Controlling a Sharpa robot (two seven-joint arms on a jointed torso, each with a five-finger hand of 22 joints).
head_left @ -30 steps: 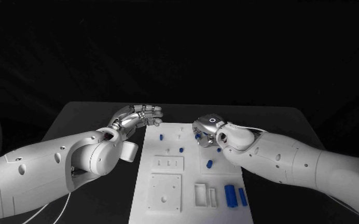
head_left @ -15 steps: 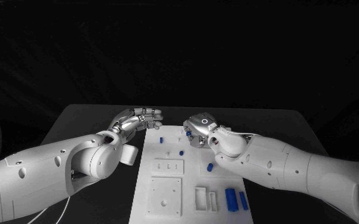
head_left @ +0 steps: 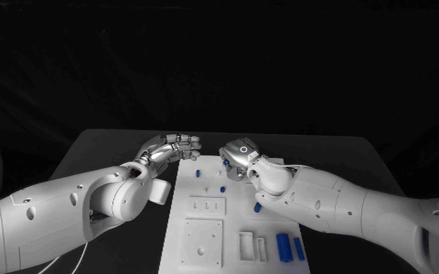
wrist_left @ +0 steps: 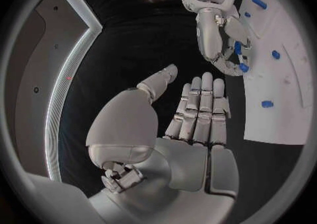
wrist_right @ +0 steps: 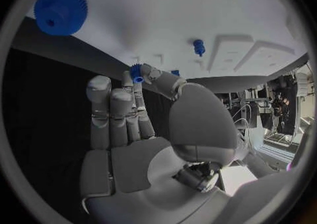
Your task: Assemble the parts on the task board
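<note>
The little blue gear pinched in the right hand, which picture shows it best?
The right wrist view: the small blue gear sits plainly at the right hand's fingertips. The left wrist view shows blue bits there; the head view shows it small at that hand's fingers.

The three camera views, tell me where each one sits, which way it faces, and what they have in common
Head view: on the robot's head, looking down at the task board; both white arms show.
Left wrist view: behind the left hand, facing the board's edge and the right hand.
Right wrist view: behind the right hand, facing the board; it pinches a small blue gear.
Shared: all show the board; head and left wrist views show the right hand.
</note>
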